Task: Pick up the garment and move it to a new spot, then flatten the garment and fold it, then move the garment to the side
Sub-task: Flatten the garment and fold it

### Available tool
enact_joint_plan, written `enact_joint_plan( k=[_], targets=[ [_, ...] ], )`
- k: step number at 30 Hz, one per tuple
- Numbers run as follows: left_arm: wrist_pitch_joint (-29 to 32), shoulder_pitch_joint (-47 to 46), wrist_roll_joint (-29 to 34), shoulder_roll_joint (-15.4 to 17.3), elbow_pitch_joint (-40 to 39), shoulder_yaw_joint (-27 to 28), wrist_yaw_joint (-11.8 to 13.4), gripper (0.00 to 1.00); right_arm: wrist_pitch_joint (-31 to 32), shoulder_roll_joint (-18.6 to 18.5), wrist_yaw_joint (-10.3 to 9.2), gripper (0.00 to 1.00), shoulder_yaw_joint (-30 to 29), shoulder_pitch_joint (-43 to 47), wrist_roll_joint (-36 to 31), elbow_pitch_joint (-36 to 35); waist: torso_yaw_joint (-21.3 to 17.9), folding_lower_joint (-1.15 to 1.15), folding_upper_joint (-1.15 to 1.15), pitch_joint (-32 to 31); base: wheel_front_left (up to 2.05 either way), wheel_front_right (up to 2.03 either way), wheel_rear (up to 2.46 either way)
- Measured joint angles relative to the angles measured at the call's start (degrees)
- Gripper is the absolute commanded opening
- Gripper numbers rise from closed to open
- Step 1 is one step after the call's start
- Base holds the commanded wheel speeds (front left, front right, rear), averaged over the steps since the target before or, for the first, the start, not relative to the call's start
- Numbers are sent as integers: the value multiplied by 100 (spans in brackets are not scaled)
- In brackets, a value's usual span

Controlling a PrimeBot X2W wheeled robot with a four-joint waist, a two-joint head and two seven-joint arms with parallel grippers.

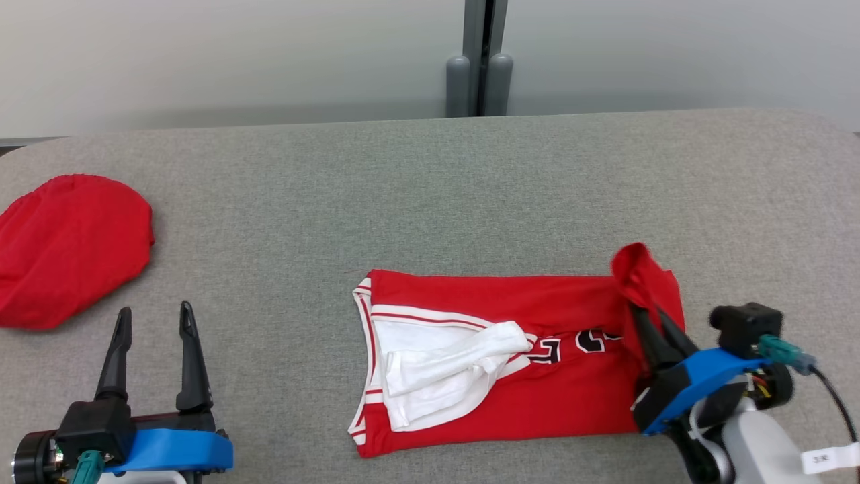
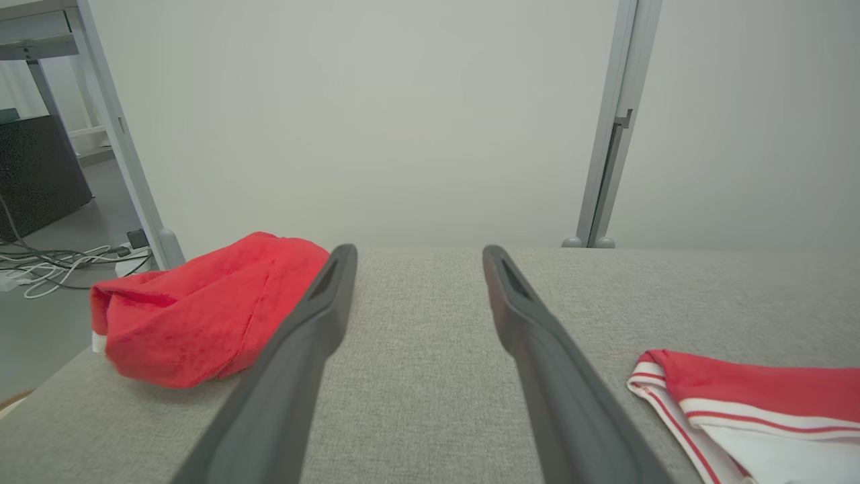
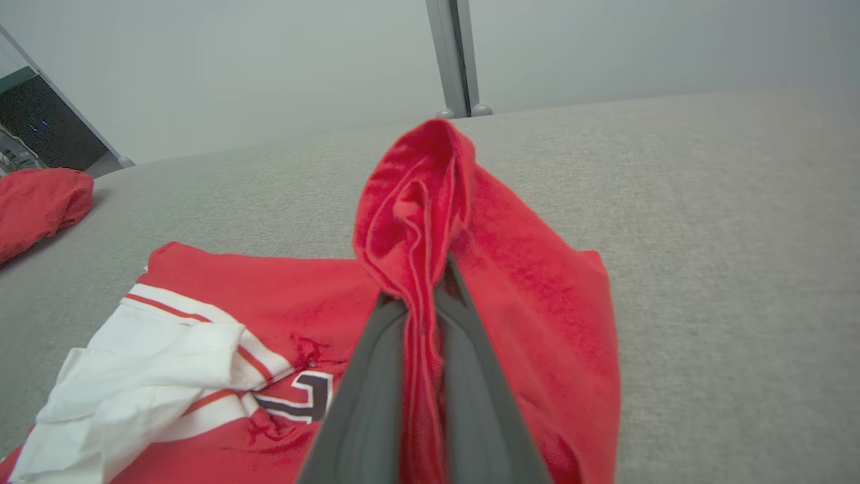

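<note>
Your right gripper (image 1: 650,316) pinches the garment (image 1: 510,403) by its right edge, a fold raised off the table (image 1: 430,188). Your left gripper (image 1: 153,310) hovers near left, fingers spread.

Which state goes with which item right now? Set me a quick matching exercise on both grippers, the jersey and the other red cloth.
Column one:
1. left gripper
2. right gripper
3. jersey
4. red cloth

Column two:
A. bunched at the left end of the table
B. shut on a raised red fold
C. open, holding nothing
D. lying mid-table, white lining showing

Pairs: 1-C, 2-B, 3-D, 4-A.
</note>
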Motion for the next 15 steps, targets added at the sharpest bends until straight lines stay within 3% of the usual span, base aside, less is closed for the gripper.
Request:
enact_joint_plan(
  k=[15],
  targets=[
    [0, -148, -60, -5, 85, -211, 5, 100, 103, 723, 0, 0, 1359, -561, 134, -91, 308, 0, 0, 133, 0, 0, 0]
  ],
)
